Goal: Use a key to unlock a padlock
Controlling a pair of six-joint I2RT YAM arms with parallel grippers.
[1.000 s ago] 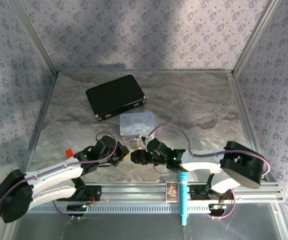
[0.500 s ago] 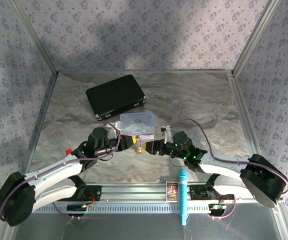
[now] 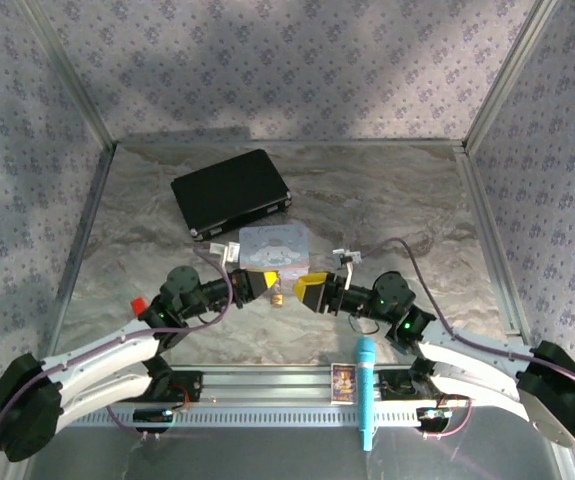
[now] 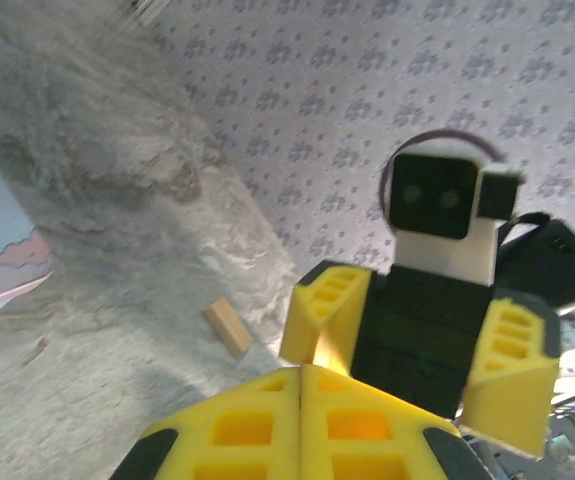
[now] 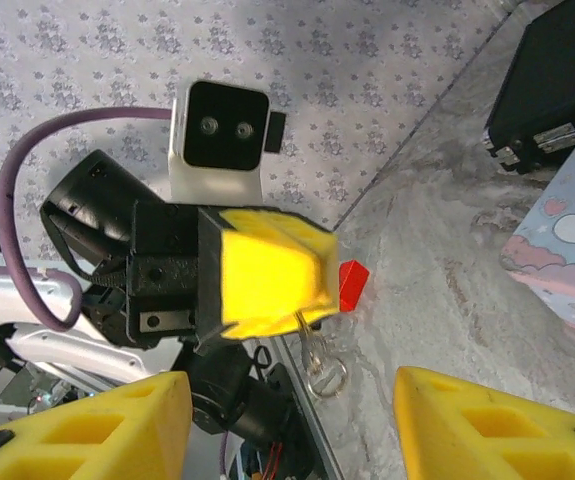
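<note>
My left gripper (image 3: pixel 257 283) (image 5: pixel 297 305) (image 4: pixel 302 375) is shut, its yellow pads pressed together. A thin silvery key (image 5: pixel 310 335) with a small ring (image 5: pixel 325 372) hangs from its tip above the table. My right gripper (image 3: pixel 310 290) (image 4: pixel 417 345) (image 5: pixel 302 440) faces it from the right, a short gap away. It is open, with nothing between its wide-apart fingers (image 5: pixel 487 420). The brass padlock lies on the marble table under the gap between the grippers.
A pastel tin (image 3: pixel 274 247) (image 5: pixel 567 250) sits just beyond the grippers, and a black case (image 3: pixel 230 190) lies farther back. A red piece (image 3: pixel 139 303) (image 5: pixel 353 282) is at the left. A blue marker (image 3: pixel 365 395) and a small card (image 3: pixel 343 381) rest on the front rail.
The two grippers were close together over the brass padlock. They have drawn apart: the right arm swung out to the right, and the left gripper shifted towards the tin.
</note>
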